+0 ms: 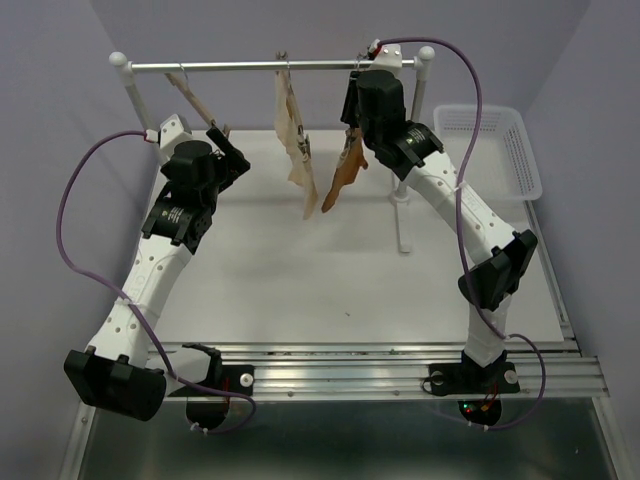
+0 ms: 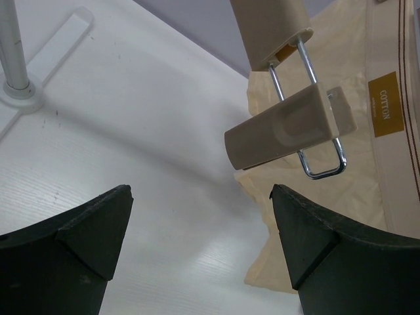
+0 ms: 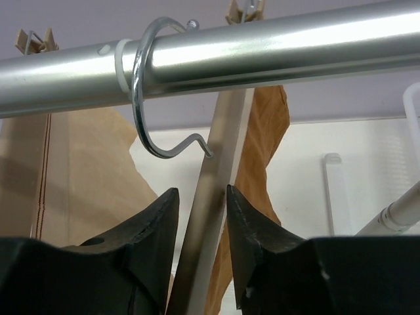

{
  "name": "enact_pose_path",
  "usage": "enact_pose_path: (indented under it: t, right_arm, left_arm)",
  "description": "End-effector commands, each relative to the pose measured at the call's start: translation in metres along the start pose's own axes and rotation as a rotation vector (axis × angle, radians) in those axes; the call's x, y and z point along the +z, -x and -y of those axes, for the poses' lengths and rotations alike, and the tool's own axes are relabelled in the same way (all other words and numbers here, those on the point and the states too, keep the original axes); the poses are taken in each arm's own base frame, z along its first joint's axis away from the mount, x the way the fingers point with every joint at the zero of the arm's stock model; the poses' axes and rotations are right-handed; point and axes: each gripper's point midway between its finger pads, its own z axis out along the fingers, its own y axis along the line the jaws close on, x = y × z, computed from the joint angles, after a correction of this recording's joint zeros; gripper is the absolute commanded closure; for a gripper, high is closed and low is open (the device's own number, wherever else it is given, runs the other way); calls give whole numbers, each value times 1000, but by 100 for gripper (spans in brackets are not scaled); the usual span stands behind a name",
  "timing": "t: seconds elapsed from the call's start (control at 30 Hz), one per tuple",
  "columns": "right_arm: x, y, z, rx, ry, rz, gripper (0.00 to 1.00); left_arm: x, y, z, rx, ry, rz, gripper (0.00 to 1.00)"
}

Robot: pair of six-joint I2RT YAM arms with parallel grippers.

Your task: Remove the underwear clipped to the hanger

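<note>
— Carrying surface?
— White table [image 1: 300,280], matte, filling mid-frame from above; faint grain and dark specks up close.
— Directly on it?
— 1 white rack foot [image 1: 404,228] right of centre. Second foot [image 2: 46,49] upper left in the left wrist view. Mesh basket [image 1: 490,150] upper right; on or beside, unclear.

The rail [image 3: 275,42] was glossy metal; the hanger [image 3: 226,131] smooth pale wood; the underwear [image 3: 266,131], at its 6 o'clock, matt rust cloth.

Cream garment [image 1: 297,135], white basket [image 1: 528,160], rail [image 1: 230,66].
</note>
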Motion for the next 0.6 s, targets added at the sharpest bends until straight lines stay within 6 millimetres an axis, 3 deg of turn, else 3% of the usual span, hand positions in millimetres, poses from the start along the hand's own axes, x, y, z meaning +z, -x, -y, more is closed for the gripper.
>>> enact_pose_path:
  t: [0.0,0.23,0.37,0.57]
  right_arm:
    - [-4,22,-2,20,-17,60,61]
    - [-3,20,2,6,-39,61,70]
    - [-6,28,5,-1,-47,80,99]
    - [-14,43,7,-15,-40,123,99]
  left_arm:
    - [-6,13,1,1,-14,46,1]
    - [-9,16,0,-4,-14,55,1]
    - [-11,18,-2,-8,-11,64,1]
    - [-13,21,-3,-11,-8,75,1]
